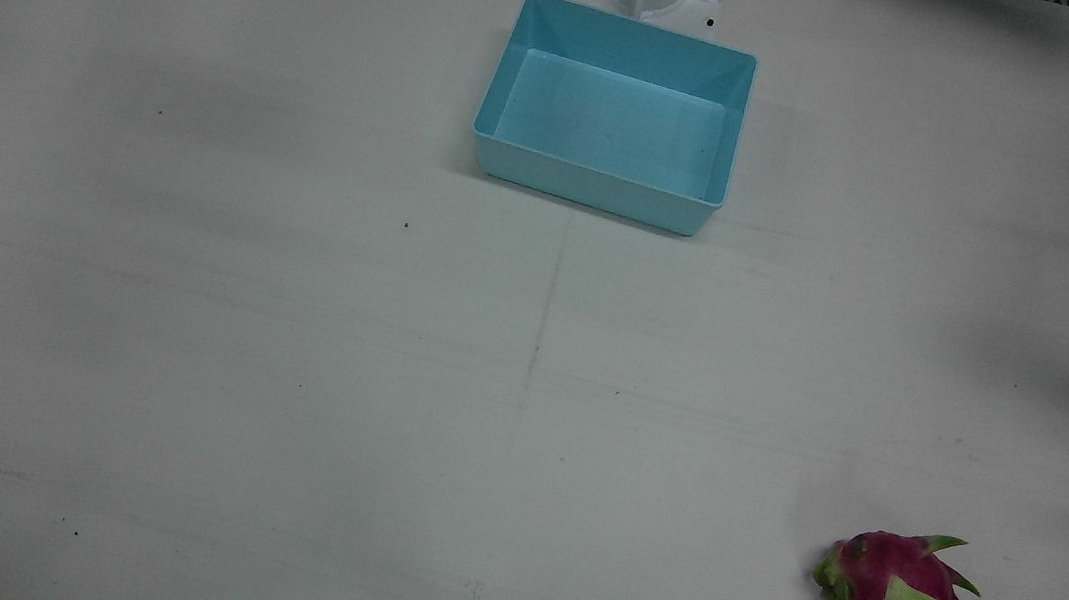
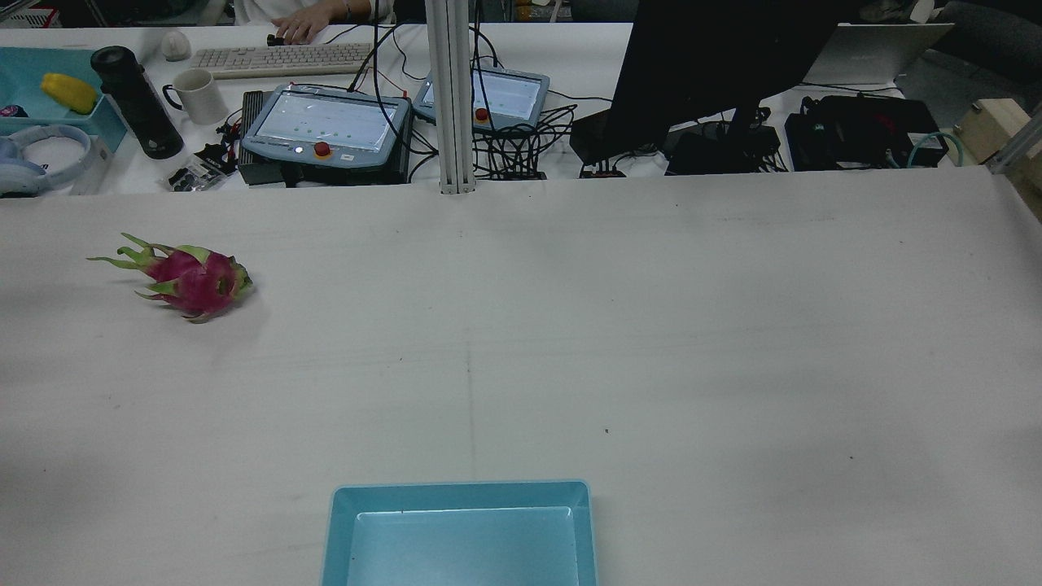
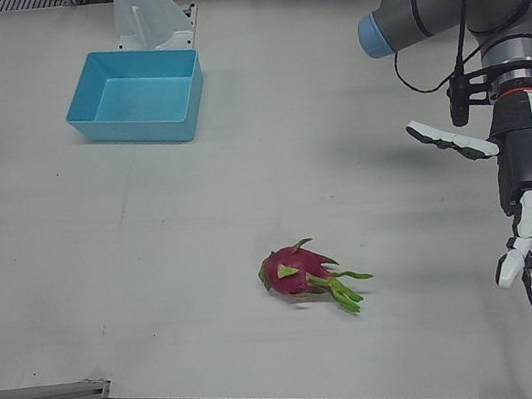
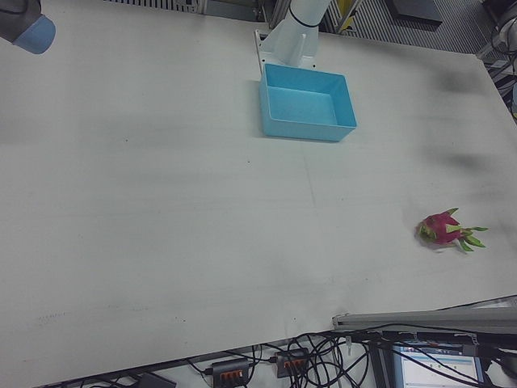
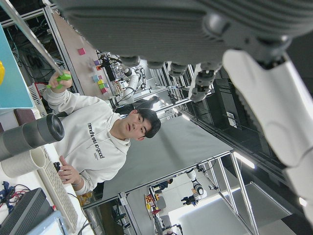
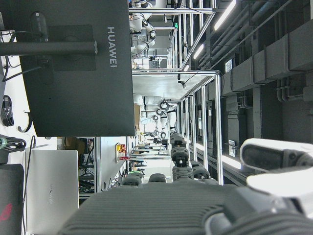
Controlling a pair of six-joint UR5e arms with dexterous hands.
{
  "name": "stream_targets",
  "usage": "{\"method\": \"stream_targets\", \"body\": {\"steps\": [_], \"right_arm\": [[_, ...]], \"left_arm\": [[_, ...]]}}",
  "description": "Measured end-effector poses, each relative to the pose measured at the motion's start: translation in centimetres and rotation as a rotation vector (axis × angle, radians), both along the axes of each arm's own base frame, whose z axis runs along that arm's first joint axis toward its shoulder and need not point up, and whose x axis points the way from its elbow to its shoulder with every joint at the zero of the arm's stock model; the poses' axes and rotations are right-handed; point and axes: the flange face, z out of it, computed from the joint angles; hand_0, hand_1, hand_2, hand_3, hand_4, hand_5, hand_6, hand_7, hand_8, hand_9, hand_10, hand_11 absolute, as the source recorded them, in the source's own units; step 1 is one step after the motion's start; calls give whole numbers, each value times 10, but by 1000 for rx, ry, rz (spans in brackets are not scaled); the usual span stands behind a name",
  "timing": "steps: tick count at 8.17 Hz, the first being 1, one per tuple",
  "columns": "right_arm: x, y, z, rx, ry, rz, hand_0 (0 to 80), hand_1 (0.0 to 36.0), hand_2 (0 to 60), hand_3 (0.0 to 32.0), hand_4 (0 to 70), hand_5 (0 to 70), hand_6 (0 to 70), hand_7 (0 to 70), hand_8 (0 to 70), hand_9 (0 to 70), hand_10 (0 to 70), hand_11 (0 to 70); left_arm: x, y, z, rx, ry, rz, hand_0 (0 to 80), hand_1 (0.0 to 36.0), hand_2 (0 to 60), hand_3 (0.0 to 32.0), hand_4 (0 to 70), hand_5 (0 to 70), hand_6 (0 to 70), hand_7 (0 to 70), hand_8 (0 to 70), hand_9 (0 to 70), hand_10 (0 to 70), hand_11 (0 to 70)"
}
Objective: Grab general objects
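Dragon fruit lies untouched on the white table, well apart from the empty blue bin. Left hand is raised well away from the fruit, fingers spread, holding nothing (right hand's state cannot be told). Grasping has not begun.

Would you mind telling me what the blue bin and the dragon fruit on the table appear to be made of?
Blue bin: probably moulded plastic, judging by its uniform light blue colour, thin walls, rounded corners and soft sheen on the floor.
Dragon fruit: magenta skin with green-tipped, leafy scales; it could be a real fruit or a plastic replica, and the pictures cannot settle which.
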Motion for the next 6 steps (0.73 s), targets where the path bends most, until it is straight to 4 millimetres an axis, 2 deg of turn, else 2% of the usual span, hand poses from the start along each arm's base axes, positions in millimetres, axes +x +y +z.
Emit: {"method": "stream_targets", "body": {"steps": [1,2,3,4,5,6], "right_arm": [[0,0,0,0,0,0,0,0,0,0,0,0,0,0,0,0,0,0],[0,0,0,0,0,0,0,0,0,0,0,0,0,0,0,0,0,0],[0,0,0,0,0,0,0,0,0,0,0,0,0,0,0,0,0,0],[0,0,0,0,0,0,0,0,0,0,0,0,0,0,0,0,0,0],[0,0,0,0,0,0,0,0,0,0,0,0,0,0,0,0,0,0],[0,0,0,0,0,0,0,0,0,0,0,0,0,0,0,0,0,0]], "left_arm": [[0,0,-3,3,1,0,505,157,11,8,29,0,0,60,0,0,0,1],[0,1,-7,6,0,0,505,157,11,8,29,0,0,60,0,0,0,1],[0,3,-11,5,-3,0,506,160,10,34,19,0,0,49,0,0,0,0],[1,4,-12,3,-7,4,512,166,7,30,16,10,0,42,0,0,0,0],[2,4,-14,3,-10,7,508,161,7,2,24,46,0,45,0,0,0,0],[4,5,-19,2,-24,12,503,157,19,0,29,60,0,47,0,0,0,0]]}}
